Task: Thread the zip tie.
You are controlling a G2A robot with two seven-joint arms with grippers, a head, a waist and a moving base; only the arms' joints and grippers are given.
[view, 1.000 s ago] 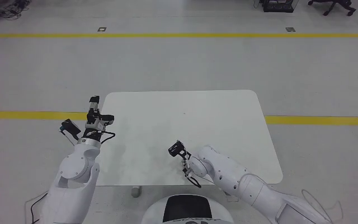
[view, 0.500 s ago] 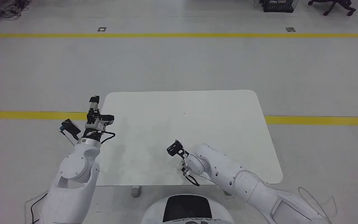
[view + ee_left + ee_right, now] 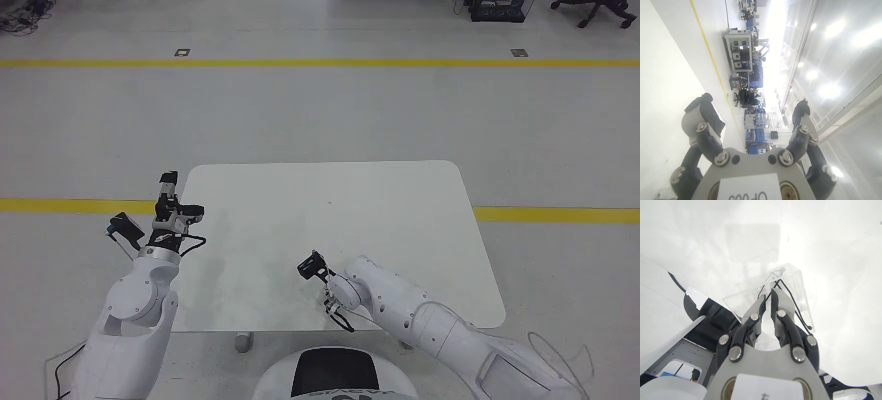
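I had the right pincer [image 3: 768, 293] pinching what looked like the black zip tie [image 3: 791, 294] over a clear tray [image 3: 802, 291] at the near edge of the table [image 3: 400, 200], readying it for threading, with the left pincer [image 3: 753, 106] spread and idle off to the side.

**Your surroundings: a bright workshop hall**

You see a white, round-cornered tabletop [image 3: 400, 200] on a pale grey floor [image 3: 320, 120] crossed by two yellow lines [image 3: 320, 63]. Farther off you have an equipment cabinet [image 3: 738, 51], black office chairs [image 3: 743, 98] and bright ceiling lights [image 3: 829, 91].
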